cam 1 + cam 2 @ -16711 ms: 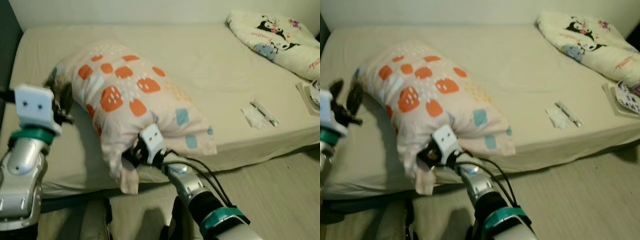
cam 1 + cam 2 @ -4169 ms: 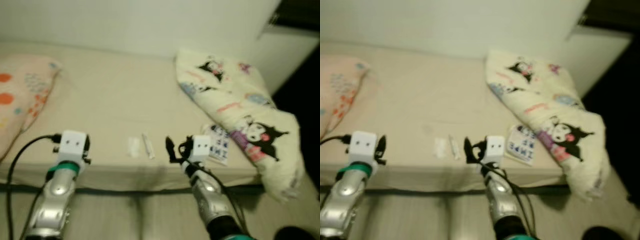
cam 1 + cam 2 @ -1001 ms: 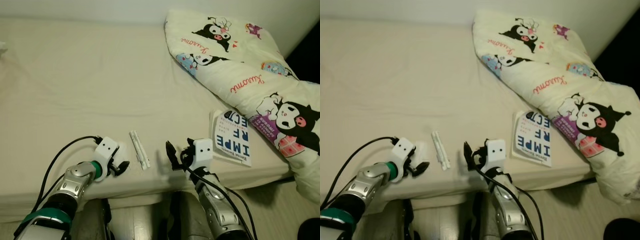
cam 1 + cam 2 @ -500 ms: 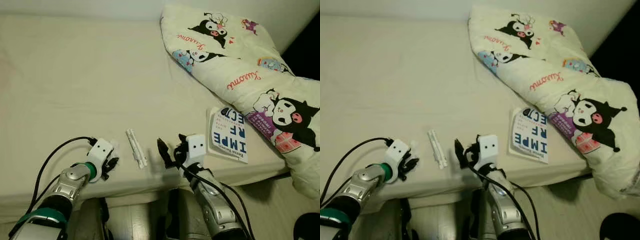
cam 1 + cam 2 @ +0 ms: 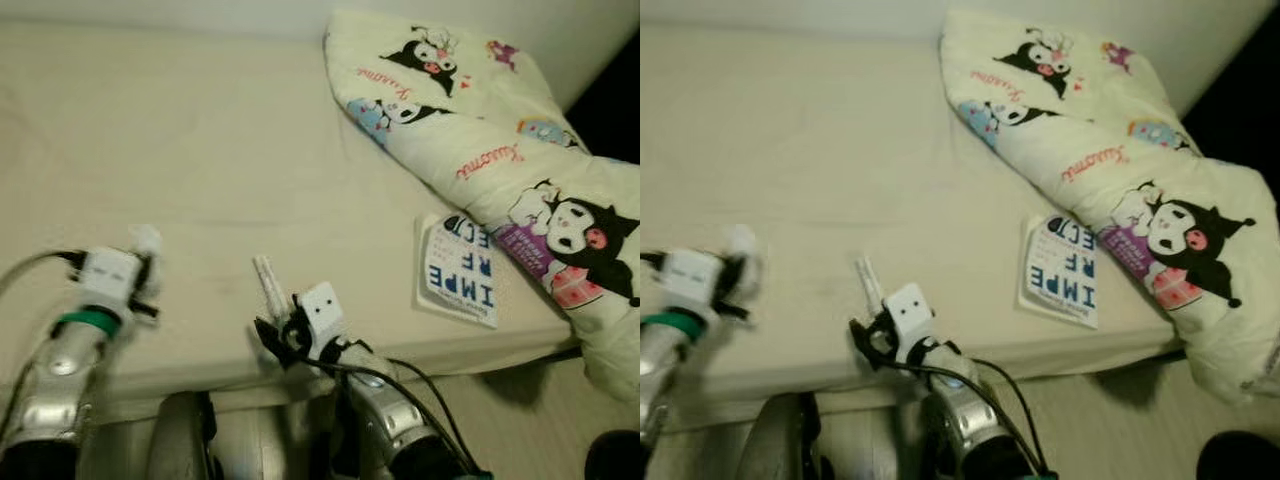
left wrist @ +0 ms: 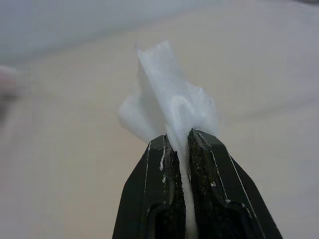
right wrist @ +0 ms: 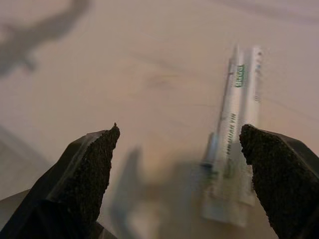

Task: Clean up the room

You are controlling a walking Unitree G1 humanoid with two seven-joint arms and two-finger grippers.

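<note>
A crumpled white tissue (image 6: pixel 169 107) is pinched between the fingers of my left gripper (image 6: pixel 179 137), which is shut on it. That gripper (image 5: pixel 145 268) is raised above the bed's front left part, with the tissue (image 5: pixel 147 240) sticking up from it. A long white wrapper (image 5: pixel 268 277) lies near the bed's front edge. My right gripper (image 5: pixel 275 342) hovers just in front of the wrapper (image 7: pixel 232 134), open, with its fingers (image 7: pixel 94 164) spread wide and nothing held between them.
The beige bed (image 5: pixel 200 140) spreads ahead. A cartoon-print blanket (image 5: pixel 470 120) lies heaped at the right, and a book (image 5: pixel 460 268) rests next to it near the front edge. Wood floor (image 5: pixel 520 420) shows at the lower right.
My left gripper has come down and swung left with the tissue off the bed. My right gripper has moved left, close to the near end of the wrapper.
</note>
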